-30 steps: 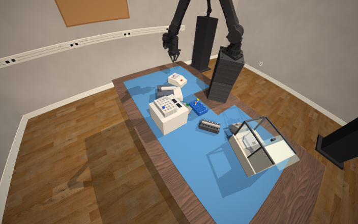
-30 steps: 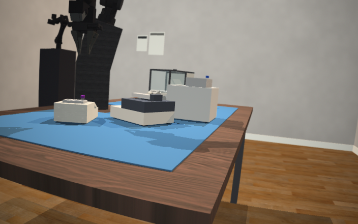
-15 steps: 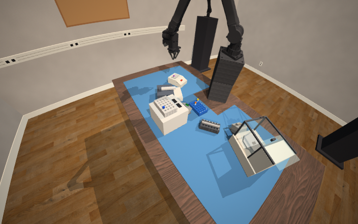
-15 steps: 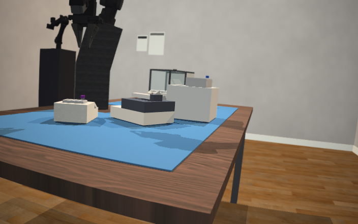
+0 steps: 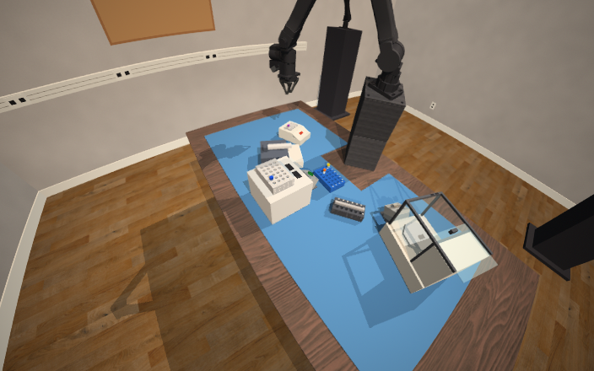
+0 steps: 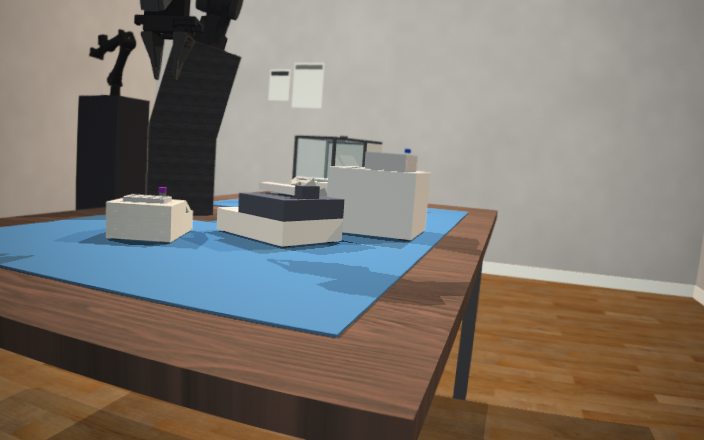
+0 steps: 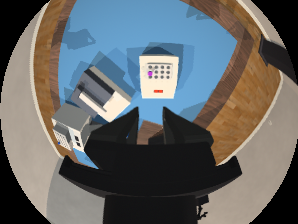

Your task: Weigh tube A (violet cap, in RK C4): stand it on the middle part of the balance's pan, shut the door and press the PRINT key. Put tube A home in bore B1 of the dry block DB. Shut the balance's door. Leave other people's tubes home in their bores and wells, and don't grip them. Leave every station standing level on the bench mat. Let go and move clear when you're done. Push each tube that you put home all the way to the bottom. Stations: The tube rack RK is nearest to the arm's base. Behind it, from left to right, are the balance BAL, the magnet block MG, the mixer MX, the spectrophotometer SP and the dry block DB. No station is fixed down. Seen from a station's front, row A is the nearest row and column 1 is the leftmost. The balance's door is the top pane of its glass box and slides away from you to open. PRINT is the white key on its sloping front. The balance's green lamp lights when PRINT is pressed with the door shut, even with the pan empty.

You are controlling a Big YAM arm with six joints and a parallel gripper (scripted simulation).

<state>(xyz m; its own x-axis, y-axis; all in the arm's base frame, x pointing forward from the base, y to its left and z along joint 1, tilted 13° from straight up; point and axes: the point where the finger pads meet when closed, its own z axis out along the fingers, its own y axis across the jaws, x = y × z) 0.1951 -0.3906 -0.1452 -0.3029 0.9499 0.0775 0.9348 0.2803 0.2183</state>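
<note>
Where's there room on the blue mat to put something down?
Widest free patch: the blue mat between the big white box, the dark block and the glass box, out to the table edge. Crowded: around the blue rack, where the white boxes huddle close together.

arm (image 5: 390, 48) raised, dry block (image 5: 294, 131) below
</note>
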